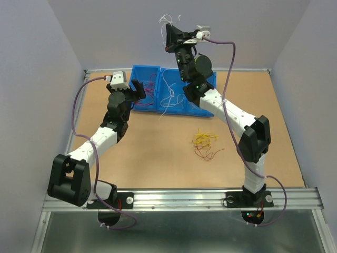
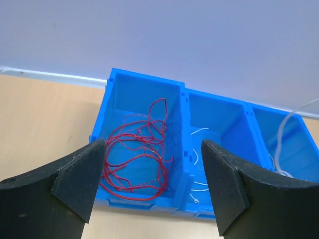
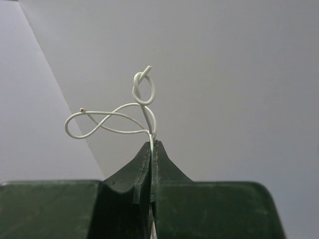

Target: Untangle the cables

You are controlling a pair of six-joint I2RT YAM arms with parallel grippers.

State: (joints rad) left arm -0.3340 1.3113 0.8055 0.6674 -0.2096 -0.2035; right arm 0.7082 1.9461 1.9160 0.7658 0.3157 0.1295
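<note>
My right gripper [image 1: 169, 25] is raised high above the blue bins and is shut on a thin white cable [image 3: 134, 112], whose knotted loops stick out above the fingertips; its tail hangs down toward the bins [image 1: 167, 97]. My left gripper [image 2: 152, 174] is open and empty, hovering just in front of the left blue bin, which holds several red cables [image 2: 137, 154]. A tangle of yellow-orange cables [image 1: 203, 137] and red cables [image 1: 206, 153] lies on the table.
Three joined blue bins [image 1: 181, 107] stand at the back of the wooden table; the middle one [image 2: 214, 149] holds short white wires [image 2: 199, 159]. Grey walls enclose the sides and back. A metal rail [image 1: 179, 197] runs along the near edge.
</note>
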